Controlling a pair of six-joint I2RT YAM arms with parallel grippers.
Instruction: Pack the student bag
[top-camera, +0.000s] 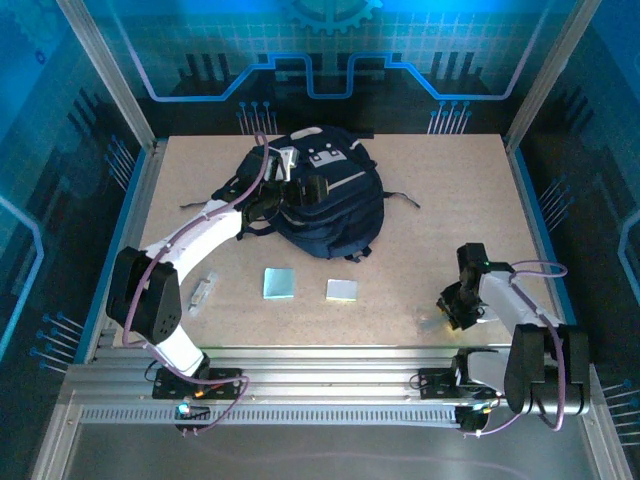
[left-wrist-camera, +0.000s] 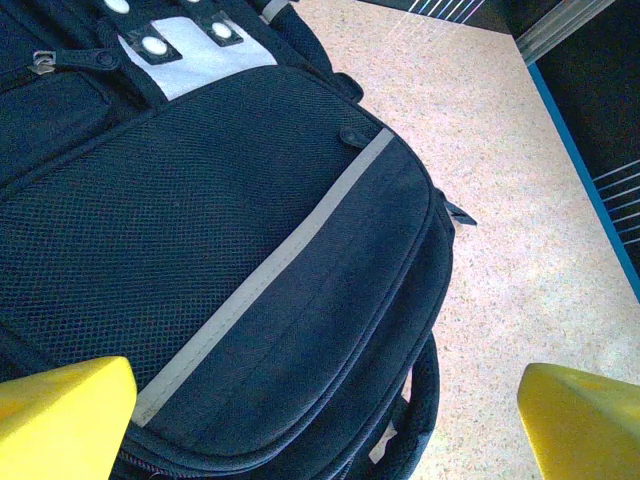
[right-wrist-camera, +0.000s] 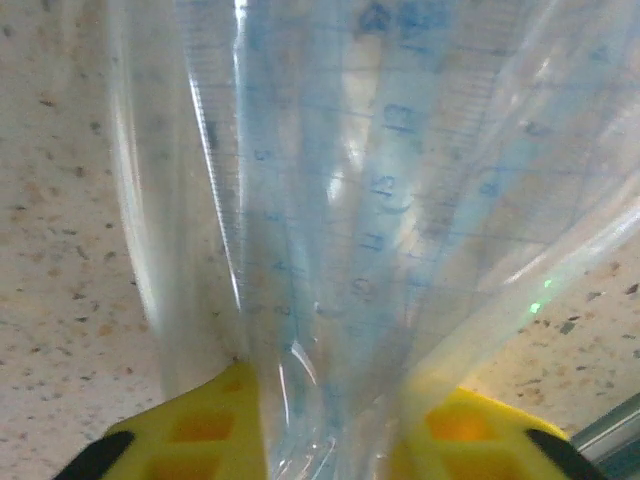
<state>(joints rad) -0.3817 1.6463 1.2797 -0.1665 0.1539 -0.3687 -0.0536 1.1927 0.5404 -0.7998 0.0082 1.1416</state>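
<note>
Right jaws pinch clear ruler (right-wrist-camera: 340, 200); numerals 11, 13 legible.

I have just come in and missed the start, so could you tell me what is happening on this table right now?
Two robot arms are packing a student bag, which lies at the far middle of the table. The left gripper hovers open over the bag's front. The right gripper, near the right edge, is closed on a clear sleeve with rulers inside. Two small square pads and a small clear item lie in front of the bag, not yet packed.
</note>
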